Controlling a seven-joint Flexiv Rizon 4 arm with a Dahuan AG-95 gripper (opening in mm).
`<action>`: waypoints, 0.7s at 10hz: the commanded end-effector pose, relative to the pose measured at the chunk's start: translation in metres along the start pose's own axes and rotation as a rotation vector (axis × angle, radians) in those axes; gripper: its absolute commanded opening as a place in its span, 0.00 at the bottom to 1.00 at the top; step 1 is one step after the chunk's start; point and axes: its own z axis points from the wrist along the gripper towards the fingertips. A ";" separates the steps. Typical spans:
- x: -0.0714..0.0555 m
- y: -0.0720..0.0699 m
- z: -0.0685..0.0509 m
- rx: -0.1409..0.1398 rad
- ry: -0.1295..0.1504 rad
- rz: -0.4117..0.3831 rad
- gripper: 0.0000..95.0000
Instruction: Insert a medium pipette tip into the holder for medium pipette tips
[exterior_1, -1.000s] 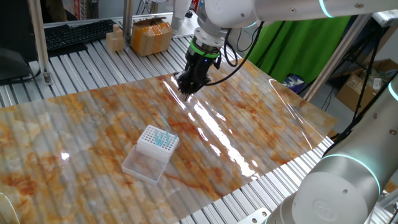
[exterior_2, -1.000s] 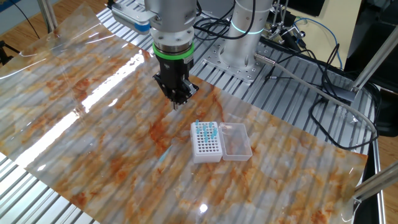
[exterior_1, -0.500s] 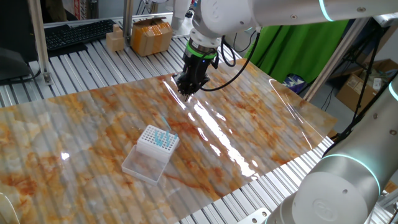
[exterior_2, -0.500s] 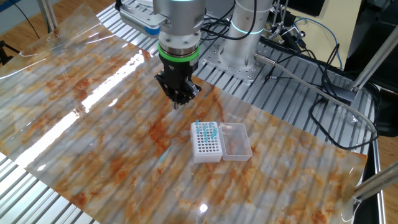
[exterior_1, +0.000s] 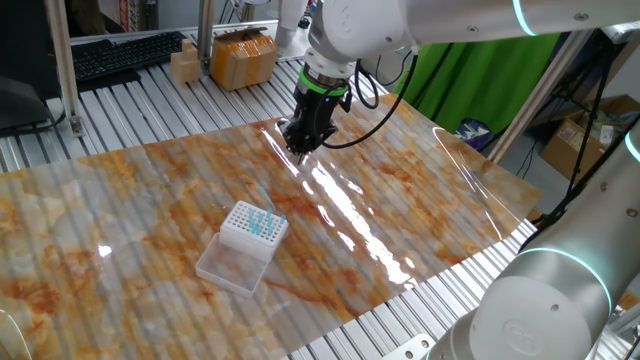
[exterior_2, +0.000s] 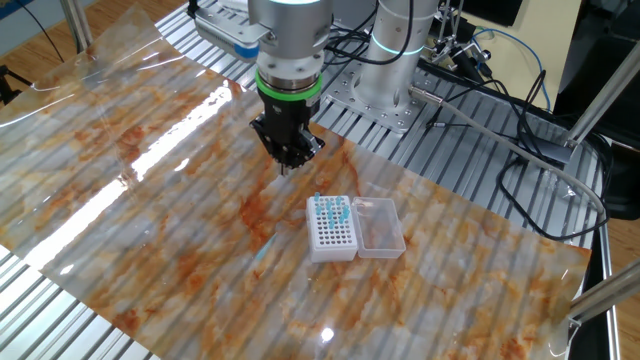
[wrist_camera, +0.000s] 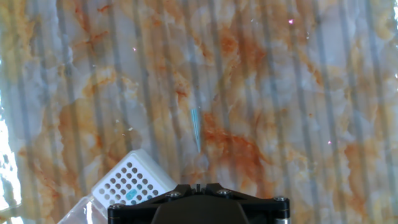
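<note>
Pale-blue medium pipette tip (wrist_camera: 196, 129) lies on the marbled sheet below the empty gripper (wrist_camera: 198, 185); pick up, carry upright toward lower-left holder for medium pipette tips (wrist_camera: 132, 181), align over a free hole.

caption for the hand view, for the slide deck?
Shut gripper points down at a lone blue pipette tip on the marbled sheet; white holder sits at lower left.

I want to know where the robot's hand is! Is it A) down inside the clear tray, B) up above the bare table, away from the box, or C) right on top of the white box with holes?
B: the gripper hangs over the marbled table, apart from the white tip holder.
</note>
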 end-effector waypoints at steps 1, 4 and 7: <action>0.000 0.000 0.000 0.003 -0.001 0.003 0.00; 0.001 0.000 0.000 0.008 0.016 0.028 0.00; 0.000 0.000 0.001 0.012 0.059 0.018 0.00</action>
